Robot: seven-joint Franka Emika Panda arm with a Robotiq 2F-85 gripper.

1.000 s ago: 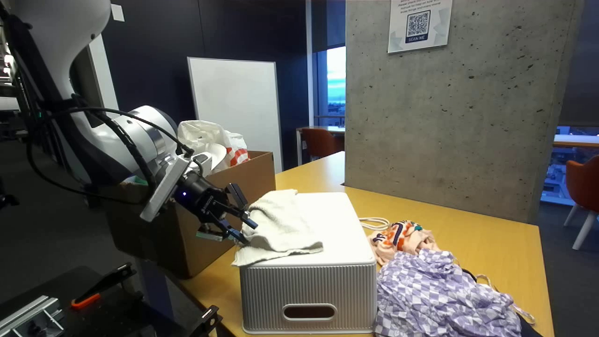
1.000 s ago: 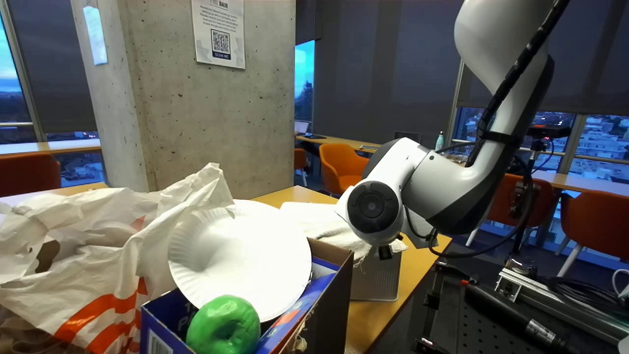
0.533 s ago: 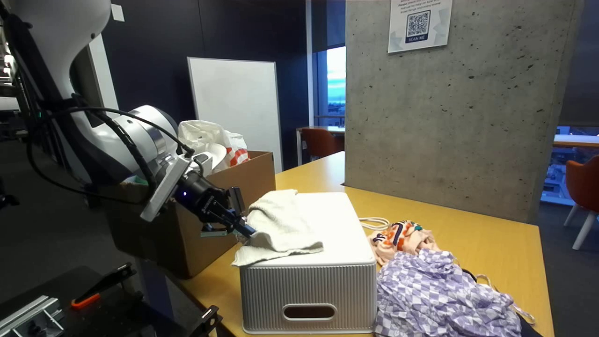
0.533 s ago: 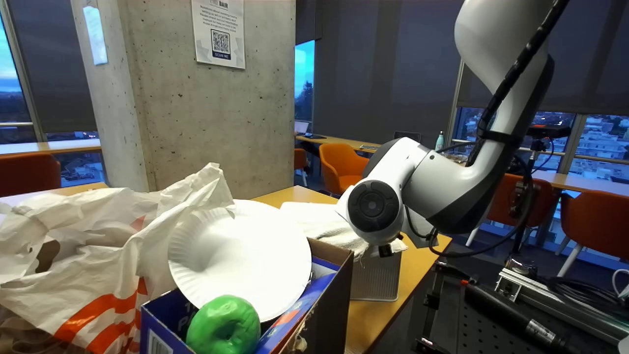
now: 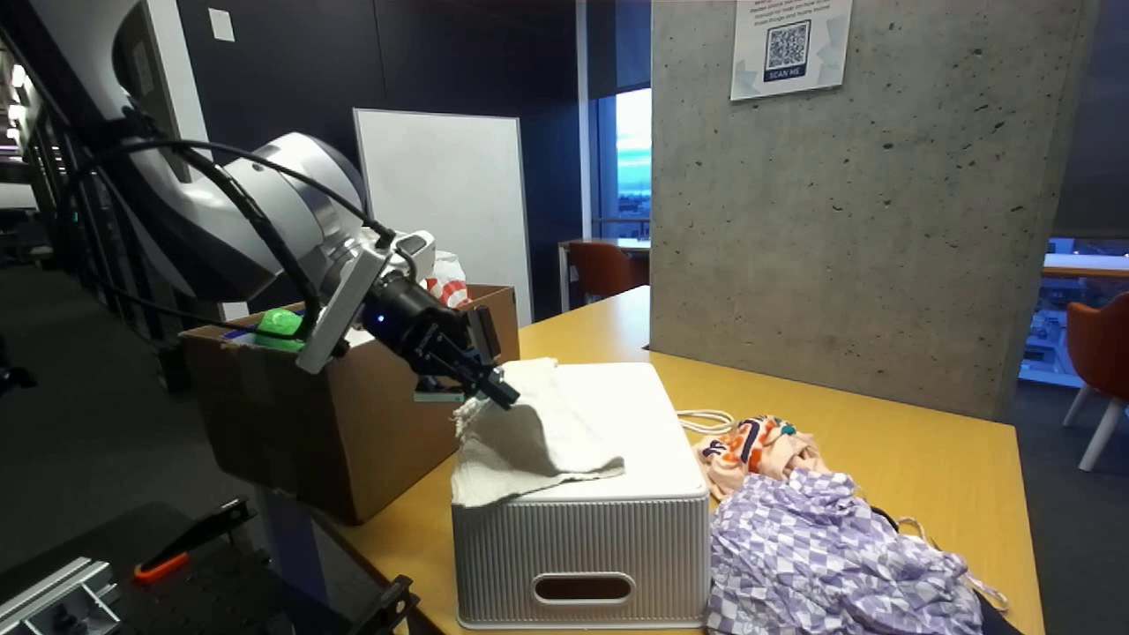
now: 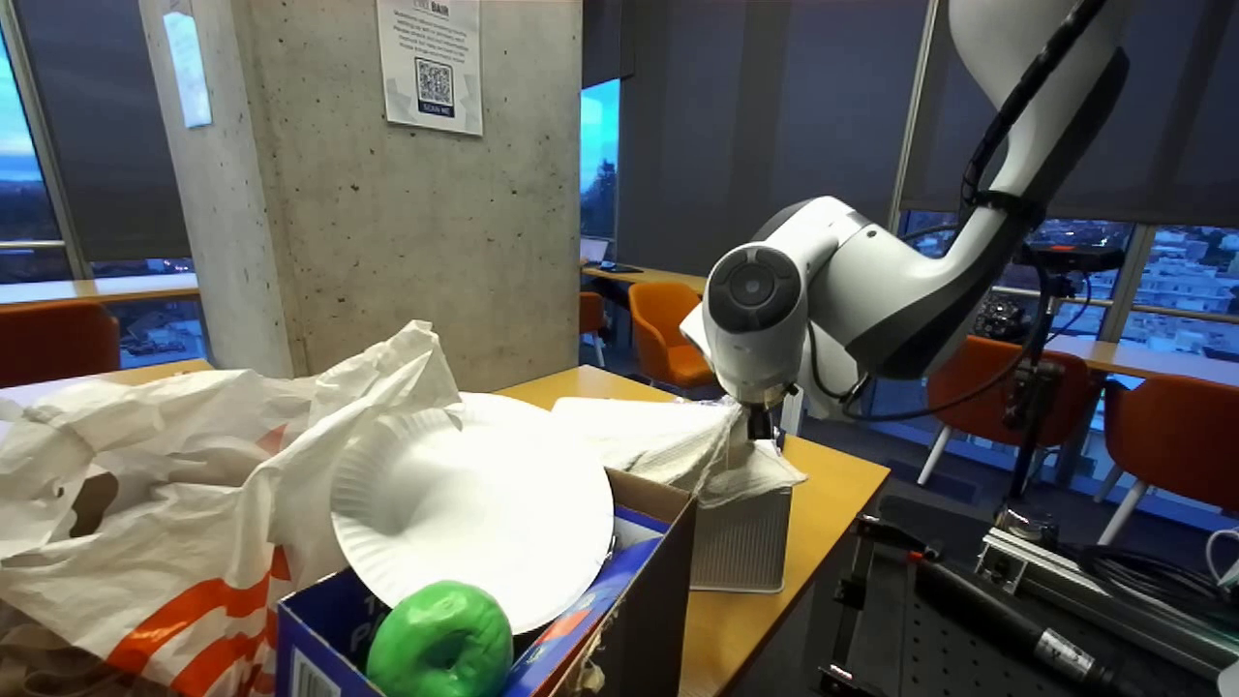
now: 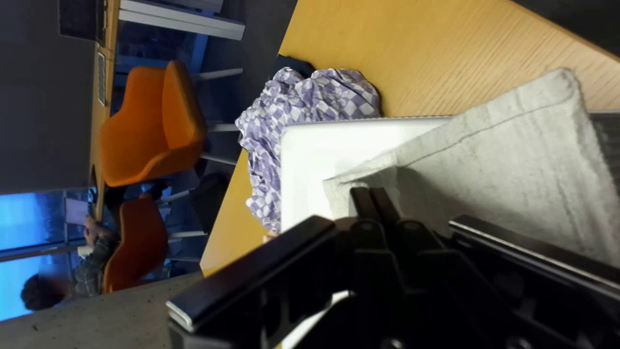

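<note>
Gripper (image 5: 504,397) pinches cloth (image 5: 542,451) overhanging edge of box (image 5: 600,534)

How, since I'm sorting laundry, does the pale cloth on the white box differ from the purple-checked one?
The pale cloth is plain; the checked cloth has purple and white squares. The pale cloth lies on the white box; the checked cloth lies beside the box. The pale cloth is mostly spread, one part pinched in the gripper; the checked cloth is bunched up. Both are fabric.
</note>
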